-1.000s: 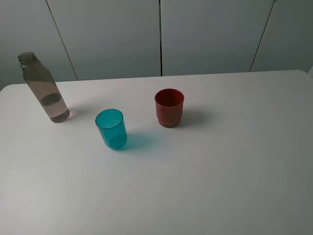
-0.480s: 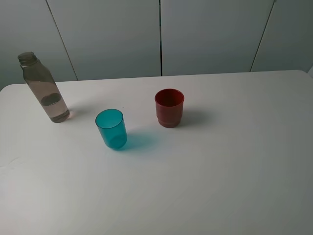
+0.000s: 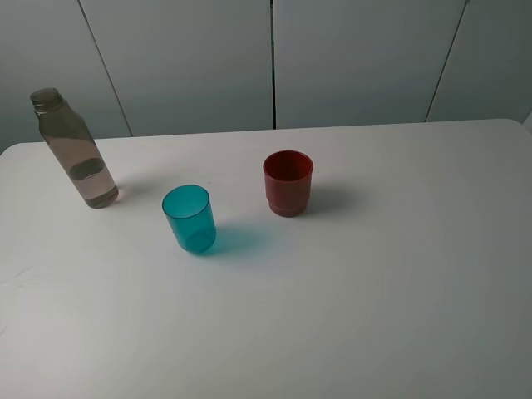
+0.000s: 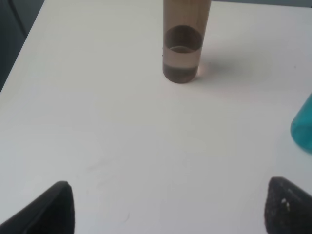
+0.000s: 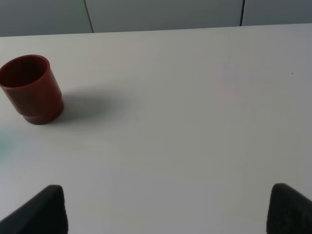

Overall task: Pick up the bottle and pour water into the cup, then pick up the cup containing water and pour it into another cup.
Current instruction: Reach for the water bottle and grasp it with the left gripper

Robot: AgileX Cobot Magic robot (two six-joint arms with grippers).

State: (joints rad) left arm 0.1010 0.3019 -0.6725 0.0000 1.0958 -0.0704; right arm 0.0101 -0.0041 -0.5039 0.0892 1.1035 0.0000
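Note:
The smoky grey-brown bottle (image 3: 75, 150) stands upright at the table's back left, with a little water in its base (image 4: 181, 51). The teal cup (image 3: 189, 218) stands right of it, nearer the front; only its edge (image 4: 303, 126) shows in the left wrist view. Further right stands the dark red cup (image 3: 288, 182), also seen in the right wrist view (image 5: 31, 88). My left gripper (image 4: 170, 207) is open, well short of the bottle, nothing between its fingertips (image 4: 56, 207). My right gripper (image 5: 168, 209) is open over bare table, well away from the red cup. Neither arm appears in the exterior view.
The white table (image 3: 374, 274) ends at a back edge against grey wall panels (image 3: 357, 58). Its left edge (image 4: 22, 53) runs well to the left of the bottle.

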